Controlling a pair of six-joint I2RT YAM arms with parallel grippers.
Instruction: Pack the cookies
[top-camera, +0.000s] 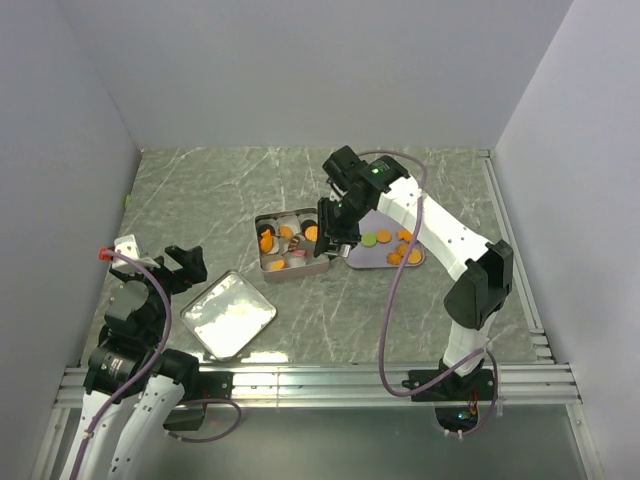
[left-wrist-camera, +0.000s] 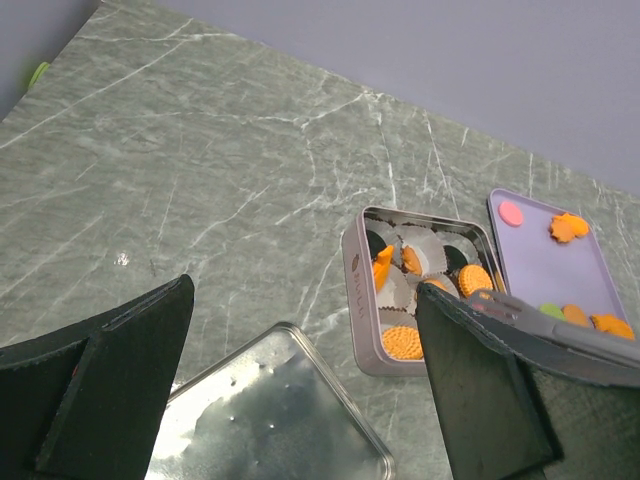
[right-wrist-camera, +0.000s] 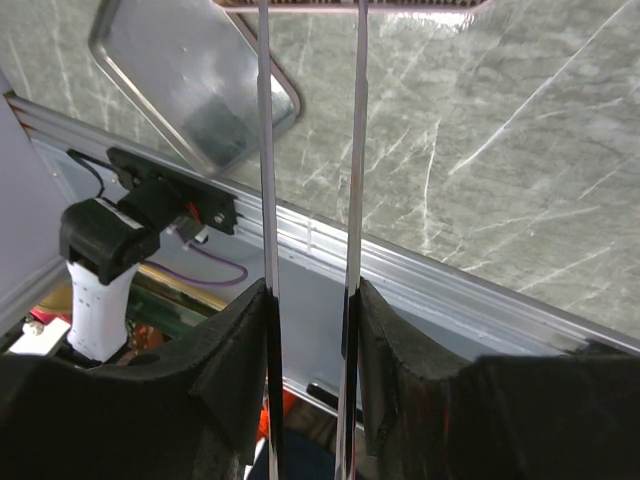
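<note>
Above table (top-camera: 200, 190), right arm (top-camera: 440, 230) arches (tool (top-camera: 335, 238) at tin (top-camera: 268, 266)).

The cookies (left-wrist-camera: 402, 342) are found in two places: several orange ribbed rounds are seated in the compartments of the tin (left-wrist-camera: 355, 290), while orange pieces, a pink disc and a green disc are laid flat on the lavender tray (left-wrist-camera: 540, 262).

Lab enclosure, plain walls (top-camera: 300, 70), aluminium frame rails (top-camera: 320, 382)
</note>
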